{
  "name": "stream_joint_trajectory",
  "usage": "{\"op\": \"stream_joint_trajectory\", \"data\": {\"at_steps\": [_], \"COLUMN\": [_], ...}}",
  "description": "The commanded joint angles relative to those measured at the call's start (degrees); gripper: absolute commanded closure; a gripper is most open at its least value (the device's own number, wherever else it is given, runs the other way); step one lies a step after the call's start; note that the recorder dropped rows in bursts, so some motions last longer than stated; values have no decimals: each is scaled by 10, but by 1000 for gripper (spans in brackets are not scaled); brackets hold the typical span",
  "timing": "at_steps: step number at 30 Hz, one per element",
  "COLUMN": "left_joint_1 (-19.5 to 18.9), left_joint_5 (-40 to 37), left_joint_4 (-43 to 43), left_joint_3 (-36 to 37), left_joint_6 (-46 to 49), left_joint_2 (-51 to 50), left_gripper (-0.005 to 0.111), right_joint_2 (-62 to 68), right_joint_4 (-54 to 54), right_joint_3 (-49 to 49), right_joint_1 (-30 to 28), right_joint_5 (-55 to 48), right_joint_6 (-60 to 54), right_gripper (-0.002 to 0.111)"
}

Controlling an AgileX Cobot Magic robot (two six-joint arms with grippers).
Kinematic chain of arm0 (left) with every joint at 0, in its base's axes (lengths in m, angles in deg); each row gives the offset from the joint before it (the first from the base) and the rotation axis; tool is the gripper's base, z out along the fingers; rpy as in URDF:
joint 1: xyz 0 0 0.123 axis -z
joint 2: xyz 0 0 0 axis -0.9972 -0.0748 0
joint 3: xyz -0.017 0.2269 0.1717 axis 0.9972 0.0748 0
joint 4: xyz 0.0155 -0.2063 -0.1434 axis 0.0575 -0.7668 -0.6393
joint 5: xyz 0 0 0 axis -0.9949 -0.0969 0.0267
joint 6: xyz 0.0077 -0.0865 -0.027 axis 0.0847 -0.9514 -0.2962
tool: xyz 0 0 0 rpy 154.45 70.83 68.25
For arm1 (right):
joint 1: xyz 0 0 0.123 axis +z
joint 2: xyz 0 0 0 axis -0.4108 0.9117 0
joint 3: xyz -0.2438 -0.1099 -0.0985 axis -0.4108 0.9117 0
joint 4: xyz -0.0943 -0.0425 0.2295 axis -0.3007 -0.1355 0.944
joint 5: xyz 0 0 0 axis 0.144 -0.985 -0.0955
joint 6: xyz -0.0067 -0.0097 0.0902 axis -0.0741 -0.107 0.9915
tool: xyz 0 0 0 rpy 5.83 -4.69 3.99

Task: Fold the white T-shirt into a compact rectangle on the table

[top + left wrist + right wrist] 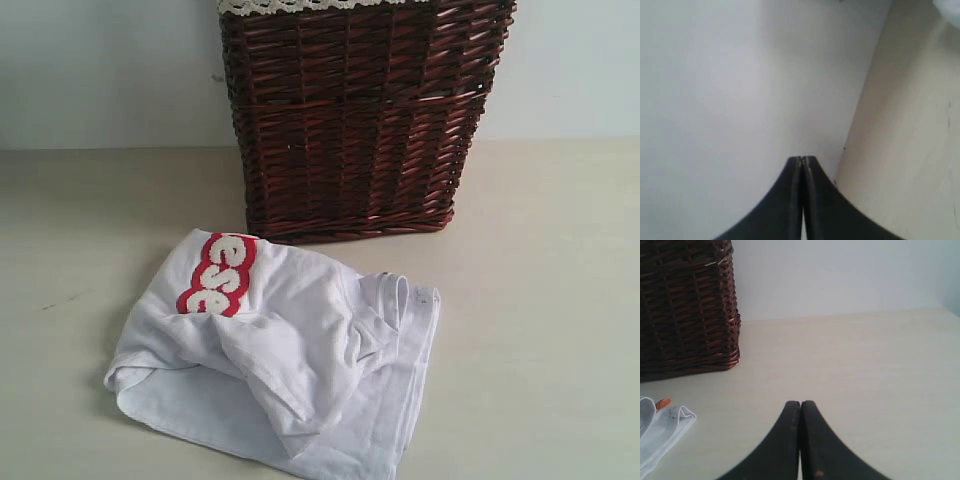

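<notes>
Left gripper [802, 159] and right gripper [800, 402] both sat shut, empty; shirt [290, 350] lay collar-end nearer the right one, I'd say.

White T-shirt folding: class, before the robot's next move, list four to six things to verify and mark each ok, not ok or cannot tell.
1. white T-shirt spread flat: not ok, crumpled in a heap.
2. Shirt clear of the wicker basket: cannot tell, its lettered edge lies close to the basket's base.
3. left gripper free of cloth: ok, holds nothing.
4. right gripper free of cloth: ok, holds nothing.
5. Jaws open for a grasp: not ok, both shut.
6. Bare table beside the shirt: ok.
</notes>
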Motion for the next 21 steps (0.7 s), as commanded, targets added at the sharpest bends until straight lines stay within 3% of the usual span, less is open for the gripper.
{"op": "stream_joint_trajectory", "data": {"at_steps": [1,8,12,16,21], "left_joint_1": [-1,-1,-1,-1,-1], "left_joint_5": [-4,-52,-79,-120,-98], "left_joint_4": [81,87,69,68,69], "left_joint_3": [-1,-1,-1,-1,-1], "left_joint_6": [0,6,-60,-229,-579], "left_joint_2": [4,4,4,4,4], "left_gripper": [107,107,107,107,107], "right_joint_2": [-4,-4,-4,-4,-4], "right_joint_4": [0,0,0,0,0], "right_joint_3": [3,3,3,3,3], "right_joint_1": [0,0,0,0,0], "right_joint_5": [4,4,4,4,4], "right_joint_6": [-2,-2,-2,-2,-2], "right_gripper": [108,108,108,108,108]}}
